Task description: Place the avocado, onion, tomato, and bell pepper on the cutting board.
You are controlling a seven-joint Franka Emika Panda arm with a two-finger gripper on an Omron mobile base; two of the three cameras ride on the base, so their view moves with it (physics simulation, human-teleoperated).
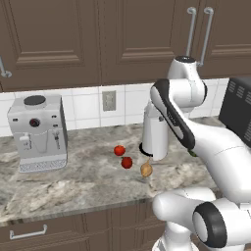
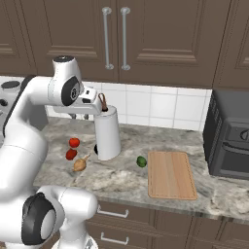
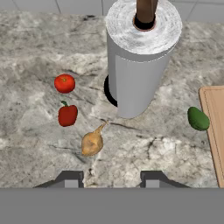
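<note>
The gripper [image 3: 112, 178] hangs empty, jaws spread open, above the tan pointed onion [image 3: 92, 143]; the dark green oval avocado [image 3: 198, 118] seems just beside (perhaps touching) the light wooden cutting board [image 3: 215, 127].

The arm [image 1: 206, 147] is built of glossy white, rounded shells with smooth bulging links. Dark grey to black bands and round caps mark its joints, one cap topping the upper link. The claw [image 3: 113, 180] ends in two small dark grey, blocky fingertips.
</note>
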